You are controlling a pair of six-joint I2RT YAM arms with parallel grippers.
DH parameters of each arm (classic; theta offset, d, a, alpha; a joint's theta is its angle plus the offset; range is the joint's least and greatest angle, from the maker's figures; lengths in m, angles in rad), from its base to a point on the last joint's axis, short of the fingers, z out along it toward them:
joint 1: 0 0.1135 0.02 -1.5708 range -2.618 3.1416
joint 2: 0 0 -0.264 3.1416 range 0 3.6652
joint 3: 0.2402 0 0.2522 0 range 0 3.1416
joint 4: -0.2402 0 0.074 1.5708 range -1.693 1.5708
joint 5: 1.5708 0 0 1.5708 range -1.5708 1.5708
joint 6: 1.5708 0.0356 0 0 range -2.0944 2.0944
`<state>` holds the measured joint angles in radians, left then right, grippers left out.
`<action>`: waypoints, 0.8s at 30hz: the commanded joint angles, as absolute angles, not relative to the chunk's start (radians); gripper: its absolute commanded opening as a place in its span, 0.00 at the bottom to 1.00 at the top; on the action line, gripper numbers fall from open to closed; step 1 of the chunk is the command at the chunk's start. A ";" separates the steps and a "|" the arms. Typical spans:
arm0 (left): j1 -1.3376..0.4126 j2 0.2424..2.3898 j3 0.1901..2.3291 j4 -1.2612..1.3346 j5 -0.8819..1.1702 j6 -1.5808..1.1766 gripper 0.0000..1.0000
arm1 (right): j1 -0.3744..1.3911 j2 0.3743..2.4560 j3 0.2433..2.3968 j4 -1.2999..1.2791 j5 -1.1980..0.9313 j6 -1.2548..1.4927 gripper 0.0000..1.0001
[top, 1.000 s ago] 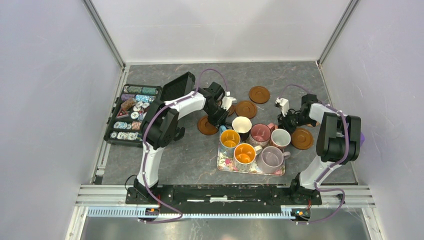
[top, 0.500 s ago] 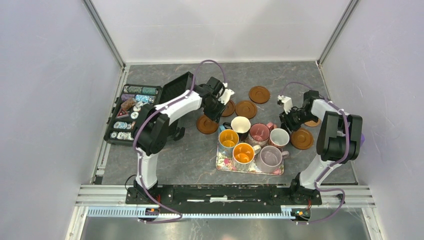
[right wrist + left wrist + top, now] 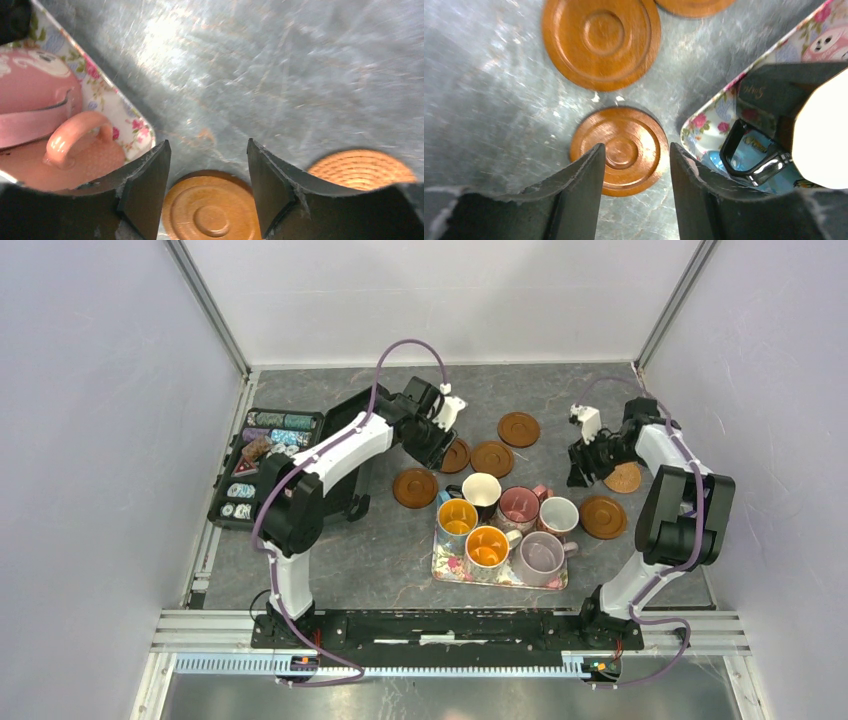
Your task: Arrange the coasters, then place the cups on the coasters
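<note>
**Coasters and cups at the arranging stage, seen from the near side of the table.**

- **Coasters (image 3: 519,428).** There are six, all lying flat on the table (image 3: 330,560) and none on the floral tray (image 3: 447,568).
  - Five are dark brown. One lies just off the tray's far-left corner, two sit close together beyond its far edge, one lies farther out past those, and one is just beside the tray's right end.
  - The sixth, the cork coaster (image 3: 624,478), lies beyond the tray's far-right corner.
  - The spread looks deliberate: each disc seems to be given room to take one cup. The spacing is uneven, so arranging appears to be the step in hand.
- **Cups (image 3: 520,505).** There are six, all upright and crowded rim to rim on the tray in two rows of three.
  - The far row is black with a cream lining, pink, and white.
  - The near row is two orange-lined cups and one lilac.
  - No cup stands on a coaster, so that half of the task looks not yet started.
- **Left gripper (image 3: 635,147).** It hangs above the dark coasters beyond the tray's far-left corner. Its jaws are parted and empty. The coaster seen in the gap lies on the table below, clear of both fingers.
- **Right gripper (image 3: 207,145).** It hangs off the tray's far-right corner, jaws likewise spread with nothing between them. A dark coaster shows below the gap, the cork one is to one side, and the pink cup's handle is to the other.
- **Also present.** One chip case (image 3: 265,465) lies open, well to the left of the tray.
</note>
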<state>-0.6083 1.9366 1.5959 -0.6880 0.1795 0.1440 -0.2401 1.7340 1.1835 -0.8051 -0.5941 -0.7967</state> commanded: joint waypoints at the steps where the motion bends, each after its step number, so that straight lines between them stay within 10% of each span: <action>1: -0.611 1.926 1.748 -0.672 0.146 0.242 0.62 | -0.247 1.696 1.267 -0.700 -0.642 -0.724 0.69; 9: -0.616 2.104 1.999 -0.770 0.163 0.342 0.87 | -0.141 1.744 1.300 -0.423 -0.596 -0.544 0.91; 24: -0.627 2.263 2.079 -0.768 0.114 0.402 0.85 | 0.132 1.916 1.349 -0.251 -0.440 -0.559 0.93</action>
